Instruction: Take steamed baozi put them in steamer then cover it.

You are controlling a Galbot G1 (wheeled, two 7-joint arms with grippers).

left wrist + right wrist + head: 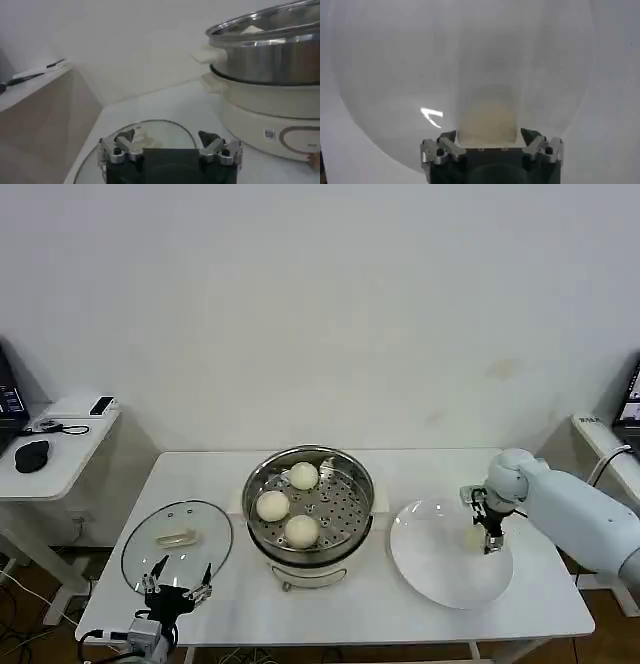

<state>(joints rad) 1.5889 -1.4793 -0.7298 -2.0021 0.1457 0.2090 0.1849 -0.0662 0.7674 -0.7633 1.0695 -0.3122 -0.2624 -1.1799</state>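
The left claw is seen nearest the camera, low at the front edge of the white surface. Its fingers are spread wide and nothing is held. It hangs just over the near rim of the round clear glass lid, which lies flat on the surface beside the pot.

Three small round cream-white buns are already set inside the round shiny steel steamer pot, on its tray full of little holes. The pot stands in the middle of the surface.

The last small cream-white bun is on the flat white plate, to the right of the pot. The right claw is lowered onto the plate, and the bun sits between its fingers. The fingers look closed around the bun, though a firm pinch cannot be told for sure.

So the step in hand seems to be picking up the fourth bun. Next, the bun should be lifted gently, carried over to the pot, and dropped in the free spot on the tray. After that, the lid must be picked up and put on top.
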